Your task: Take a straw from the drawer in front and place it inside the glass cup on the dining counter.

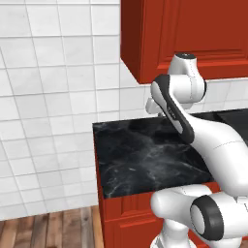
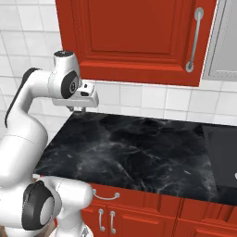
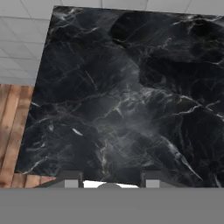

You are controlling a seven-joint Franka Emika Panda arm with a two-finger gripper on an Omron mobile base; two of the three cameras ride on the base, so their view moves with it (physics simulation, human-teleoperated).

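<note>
My gripper (image 2: 79,109) hangs above the back left part of a black marble counter top (image 2: 139,152) that runs along the tiled wall. In the hand view the gripper (image 3: 111,178) looks straight down on the bare marble (image 3: 122,96); its two tips stand apart with nothing between them, so it is open. Below the counter's front edge the red drawer (image 2: 139,199) is shut, its small curved silver handle (image 2: 105,195) facing me. The drawer front (image 1: 123,206) also appears beside my arm's base. The straw, the glass cup and the dining counter are out of view.
A red wall cabinet (image 2: 134,37) with a long silver handle (image 2: 194,39) hangs low over the counter, close above my hand. A dark cooktop (image 2: 223,155) lies at the right. Left of the counter are a white tiled wall (image 1: 48,121) and wooden floor (image 1: 48,227).
</note>
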